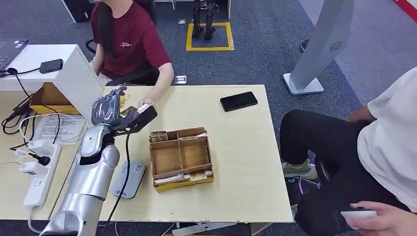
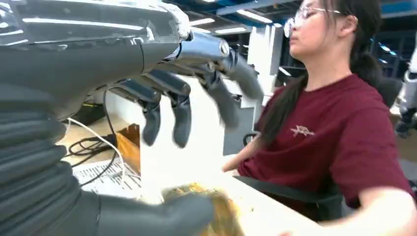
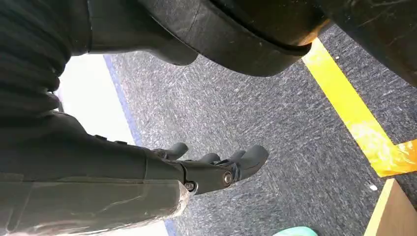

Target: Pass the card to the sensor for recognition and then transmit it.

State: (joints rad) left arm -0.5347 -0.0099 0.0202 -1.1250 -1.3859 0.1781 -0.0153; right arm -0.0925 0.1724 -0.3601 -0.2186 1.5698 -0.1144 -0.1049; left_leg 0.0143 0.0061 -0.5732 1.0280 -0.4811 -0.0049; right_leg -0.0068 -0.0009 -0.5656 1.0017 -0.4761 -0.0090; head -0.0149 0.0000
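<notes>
Left hand (image 1: 109, 109): raised over the far left part of the table (image 1: 246, 162), fingers (image 2: 181, 120) spread wide of the thumb (image 2: 162, 216).
Card (image 2: 209, 199): gold blur against the thumb; grip, heading and long axis cannot be told.
Person's hand (image 1: 145, 103): just beside it.
Grey sensor (image 1: 129, 178): near front edge.
Cardboard tray (image 1: 181, 158): mid-table.
Phone (image 1: 238, 101): far side; bare tabletop to the right edge.
Right hand (image 3: 216, 169): over carpet, fingers loose, holding nothing.
</notes>
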